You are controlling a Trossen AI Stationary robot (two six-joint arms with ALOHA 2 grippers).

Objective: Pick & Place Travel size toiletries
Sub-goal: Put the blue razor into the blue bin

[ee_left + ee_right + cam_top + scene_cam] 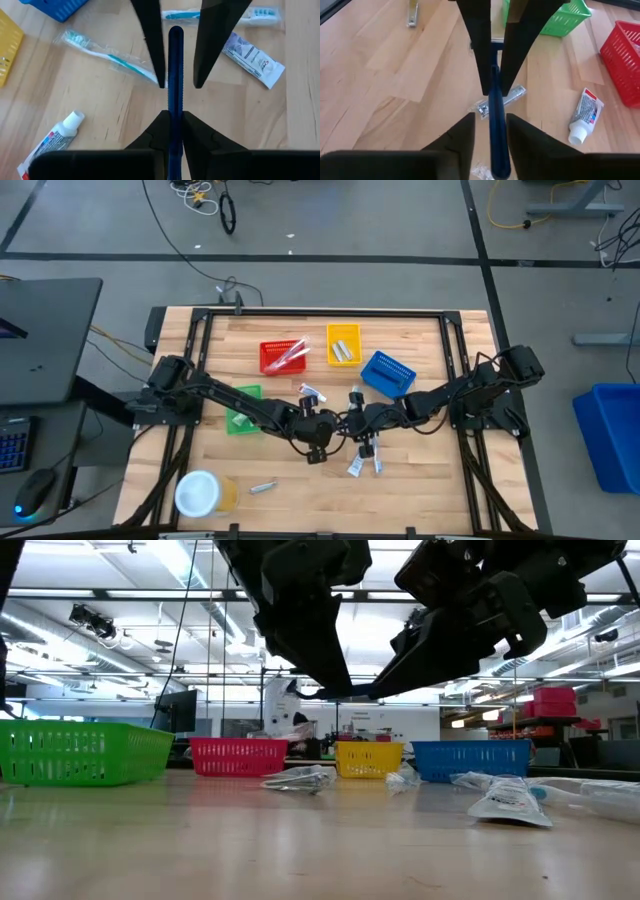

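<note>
The dark blue razor handle (pixel 175 75) runs straight between the left gripper (pixel 179 84) fingers, which clamp it; the right gripper (pixel 494 89) meets it from the opposite side, fingers closing on the same handle — both hang above mid-table; bare wood lies just below; farther out, a wrapped toothbrush (pixel 107 55), a white tube (pixel 252 59), a green basket (pixel 560 17).
</note>
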